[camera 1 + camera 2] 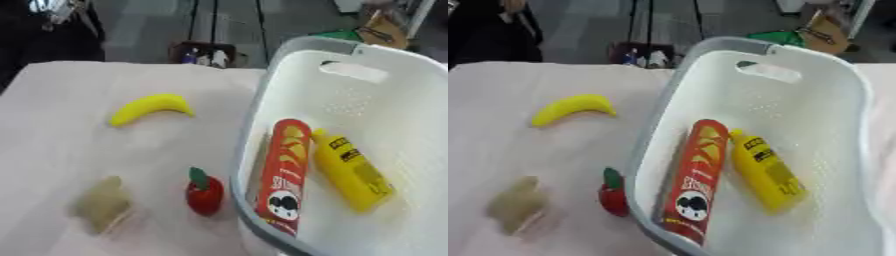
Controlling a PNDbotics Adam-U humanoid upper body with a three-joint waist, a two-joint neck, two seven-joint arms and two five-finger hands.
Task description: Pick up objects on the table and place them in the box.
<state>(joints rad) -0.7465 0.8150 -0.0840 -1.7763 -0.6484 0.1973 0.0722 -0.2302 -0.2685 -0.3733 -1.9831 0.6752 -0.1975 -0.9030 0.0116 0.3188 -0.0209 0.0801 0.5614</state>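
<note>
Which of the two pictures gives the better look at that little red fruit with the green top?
The left eye view: the red fruit stands clear of the basket. In the right eye view the basket's rim hides its right side.

White basket (846, 100), tabletop's right side: red chip can (695, 180) & yellow bottle (765, 171) lying side by side inside, can nearer left wall. Banana (150, 108) mid-tabletop, left of basket. Red fruit w/ green top (204, 192) just beside basket's left wall. Tan item (103, 204) nr front-left, shape unclear.
</note>
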